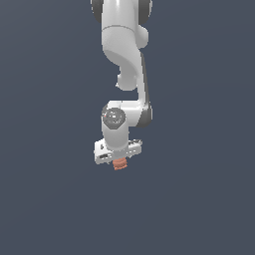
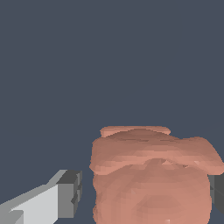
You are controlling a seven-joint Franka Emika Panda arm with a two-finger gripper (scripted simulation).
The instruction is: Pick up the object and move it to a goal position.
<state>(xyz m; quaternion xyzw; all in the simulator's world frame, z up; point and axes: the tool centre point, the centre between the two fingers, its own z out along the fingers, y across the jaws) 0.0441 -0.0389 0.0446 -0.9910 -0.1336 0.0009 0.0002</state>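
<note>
White arm [image 1: 123, 60] fills the upper middle of my exterior view, hanging down over a flat slate-blue ground [image 1: 45, 199]. Below it, just under frame centre, I see the gripper [image 1: 119, 160] with the reddish-orange ribbed object [image 1: 119, 164] poking out beneath its body. On my wrist feed the object [image 2: 151, 179] sits between the fingers [image 2: 65, 194]; one pad stands slightly apart from it, the other touches its far side, so I cannot tell whether they pinch it.
</note>
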